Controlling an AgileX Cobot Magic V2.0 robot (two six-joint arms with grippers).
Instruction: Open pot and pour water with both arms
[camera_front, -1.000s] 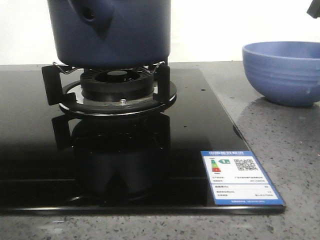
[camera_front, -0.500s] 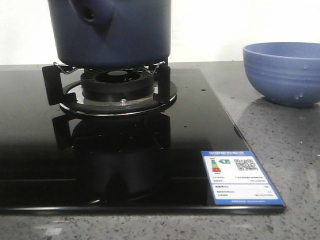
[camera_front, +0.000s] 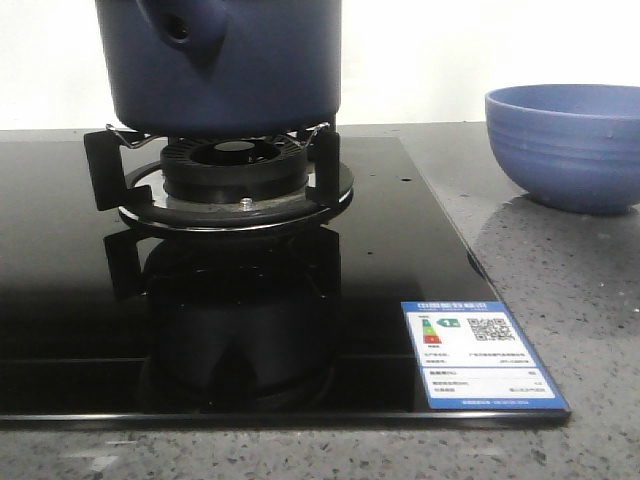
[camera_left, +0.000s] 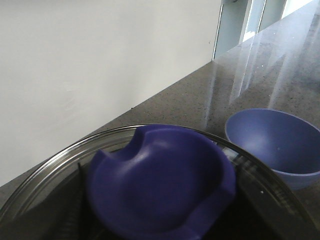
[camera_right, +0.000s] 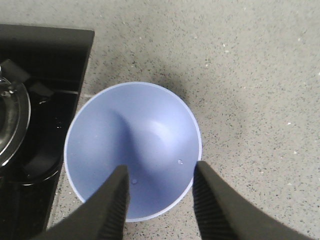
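The dark navy pot (camera_front: 225, 70) stands on the gas burner (camera_front: 235, 170), its handle stub (camera_front: 185, 30) facing me; its top is cut off in the front view. In the left wrist view the glass lid (camera_left: 50, 170) with its blue knob (camera_left: 160, 185) fills the lower frame. My left gripper (camera_left: 162, 200) straddles the knob, with dark fingers (camera_left: 80, 200) just showing at its sides; whether they touch it is unclear. My right gripper (camera_right: 160, 175) is open and empty, high above the light blue bowl (camera_right: 132, 150).
The bowl (camera_front: 565, 145) sits on the speckled grey counter (camera_front: 590, 300), right of the black glass cooktop (camera_front: 60, 300). It also shows beyond the lid in the left wrist view (camera_left: 275, 140). A blue energy label (camera_front: 480, 352) is stuck on the cooktop's front right corner. A white wall stands behind.
The right gripper showed in the front view's top right corner earlier and has since left that view. The pot and the bowl have not moved.
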